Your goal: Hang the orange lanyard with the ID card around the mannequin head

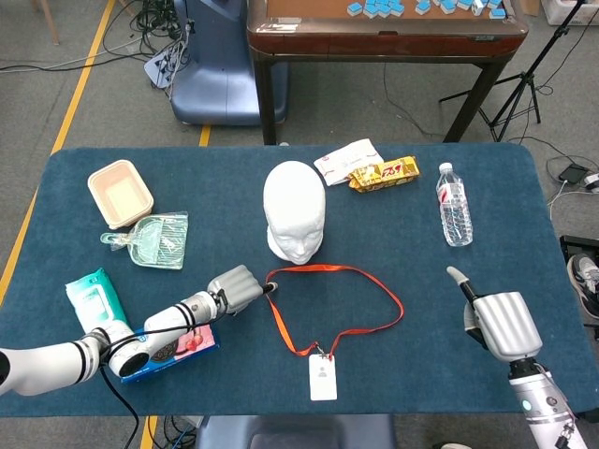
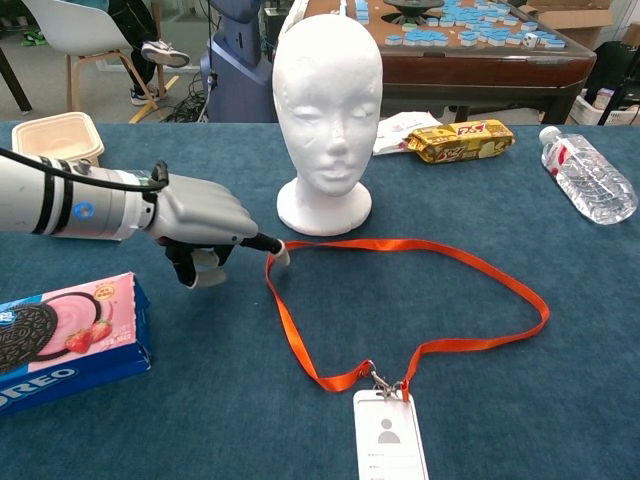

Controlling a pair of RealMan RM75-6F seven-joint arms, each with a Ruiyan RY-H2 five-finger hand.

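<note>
The white mannequin head (image 1: pixel 294 223) (image 2: pixel 328 110) stands upright mid-table, facing me. The orange lanyard (image 1: pixel 320 268) (image 2: pixel 430 245) lies flat in an open loop in front of it. Its ID card (image 1: pixel 323 377) (image 2: pixel 388 440) lies at the near end. My left hand (image 1: pixel 236 288) (image 2: pixel 200 215) lies low at the loop's left bend, fingers curled in and one finger stretched out. That fingertip (image 2: pixel 278 252) touches the strap; nothing is held. My right hand (image 1: pixel 501 323) hovers to the right of the loop, clear of it and empty, one finger sticking out. Only the head view shows it.
A blue Oreo box (image 2: pixel 55 340) and a tissue pack (image 1: pixel 94 297) lie by my left arm. A beige tub (image 1: pixel 120 192) and green dustpan (image 1: pixel 154 240) sit far left. A water bottle (image 1: pixel 454 206) and yellow snack packet (image 1: pixel 384 172) lie behind the head to the right.
</note>
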